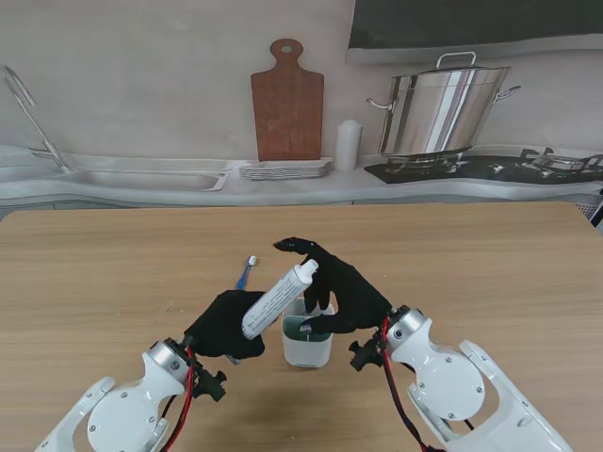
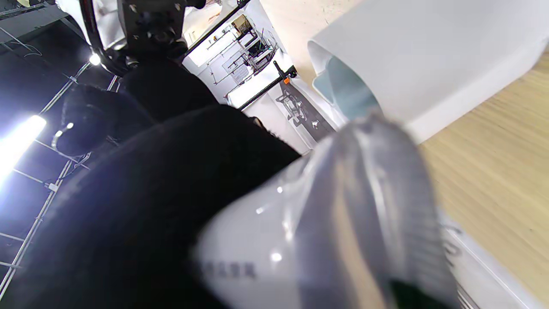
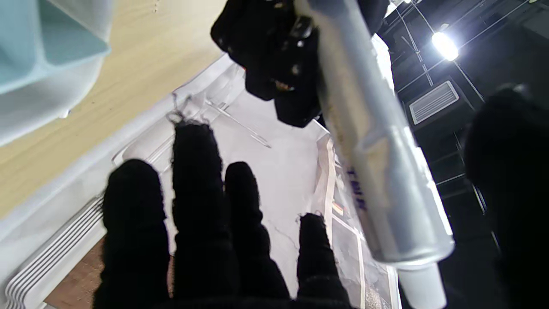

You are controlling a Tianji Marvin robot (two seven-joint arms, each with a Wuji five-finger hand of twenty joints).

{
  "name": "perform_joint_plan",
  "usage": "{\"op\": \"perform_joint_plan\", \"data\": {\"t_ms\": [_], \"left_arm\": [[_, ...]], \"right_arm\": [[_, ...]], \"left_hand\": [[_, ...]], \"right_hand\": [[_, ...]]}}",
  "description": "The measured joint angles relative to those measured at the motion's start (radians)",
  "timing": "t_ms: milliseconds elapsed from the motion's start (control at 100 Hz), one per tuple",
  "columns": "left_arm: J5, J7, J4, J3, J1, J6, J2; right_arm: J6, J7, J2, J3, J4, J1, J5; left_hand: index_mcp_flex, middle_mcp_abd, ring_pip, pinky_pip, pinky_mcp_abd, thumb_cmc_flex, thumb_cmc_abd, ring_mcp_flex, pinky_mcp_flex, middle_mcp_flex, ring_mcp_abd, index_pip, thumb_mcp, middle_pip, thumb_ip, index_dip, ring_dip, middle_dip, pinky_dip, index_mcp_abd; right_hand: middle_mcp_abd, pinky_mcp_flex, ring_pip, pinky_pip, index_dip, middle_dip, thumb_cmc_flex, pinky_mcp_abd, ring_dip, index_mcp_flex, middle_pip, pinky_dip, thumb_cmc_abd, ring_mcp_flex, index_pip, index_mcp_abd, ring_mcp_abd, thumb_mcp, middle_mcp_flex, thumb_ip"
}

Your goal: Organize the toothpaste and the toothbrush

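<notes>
A black-gloved left hand [image 1: 226,325] grips a white toothpaste tube [image 1: 278,299] by its crimped lower end, holding it tilted in the air with the cap end [image 1: 305,272] raised and leaning toward the robot's right; the tube hangs just over the rim of a white cup [image 1: 307,350] that stands on the wooden table [image 1: 113,273] between the two arms; the right hand [image 1: 341,294], also in a black glove, is spread with fingers apart and holds nothing, its palm close beside the cap end of the tube and over the cup, though whether any fingertip touches the cap cannot be made out from the stand camera; a toothbrush [image 1: 246,273] with a blue handle and a white head lies flat on the table farther from me than the left hand, to the left of the tube and apart from the cup; seen from the left wrist, the flattened silver tail of the toothpaste tube [image 2: 343,223] fills the foreground against the dark glove of the left hand [image 2: 141,206], with the white cup [image 2: 429,56] and its pale blue inner wall close beyond it; seen from the right wrist, the fingers [image 3: 197,206] of the right hand extend separated, the toothpaste tube [image 3: 369,163] running slantwise past them with its cap toward the camera, the left hand [image 3: 274,56] clasping its far end, and a corner of the cup [image 3: 47,56] at the edge; along the back wall stand a wooden cutting board [image 1: 287,102], a stack of plates [image 1: 285,169] and a steel stockpot [image 1: 443,108] on a hob
</notes>
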Motion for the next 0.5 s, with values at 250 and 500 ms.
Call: {"op": "perform_joint_plan", "data": {"t_ms": [250, 500], "left_arm": [[0.016, 0.004, 0.024, 0.019, -0.02, -0.005, 0.0], [0.026, 0.002, 0.034, 0.027, -0.029, -0.005, 0.0]], "right_arm": [[-0.025, 0.012, 0.001, -0.007, -0.022, -0.037, 0.079], [-0.038, 0.005, -0.001, -0.016, -0.03, -0.059, 0.135]], "left_hand": [[0.0, 0.0, 0.0, 0.0, 0.001, 0.0, -0.003, 0.0, 0.001, 0.0, 0.0, 0.0, 0.001, 0.0, -0.004, 0.0, 0.0, -0.002, 0.015, 0.0], [0.009, -0.003, 0.0, 0.0, 0.008, 0.0, -0.022, 0.0, 0.007, 0.01, 0.0, 0.0, 0.004, -0.001, -0.01, 0.0, 0.0, -0.009, 0.028, -0.013]], "right_hand": [[-0.035, 0.188, 0.135, 0.129, -0.147, 0.068, 0.093, -0.074, 0.002, 0.0, 0.078, -0.063, 0.005, 0.189, 0.386, 0.002, -0.072, 0.001, 0.179, 0.0], [-0.06, 0.363, 0.281, 0.228, -0.073, 0.112, 0.209, -0.087, 0.031, 0.139, 0.126, -0.121, 0.133, 0.305, 0.543, -0.049, -0.102, -0.01, 0.402, 0.001]]}}
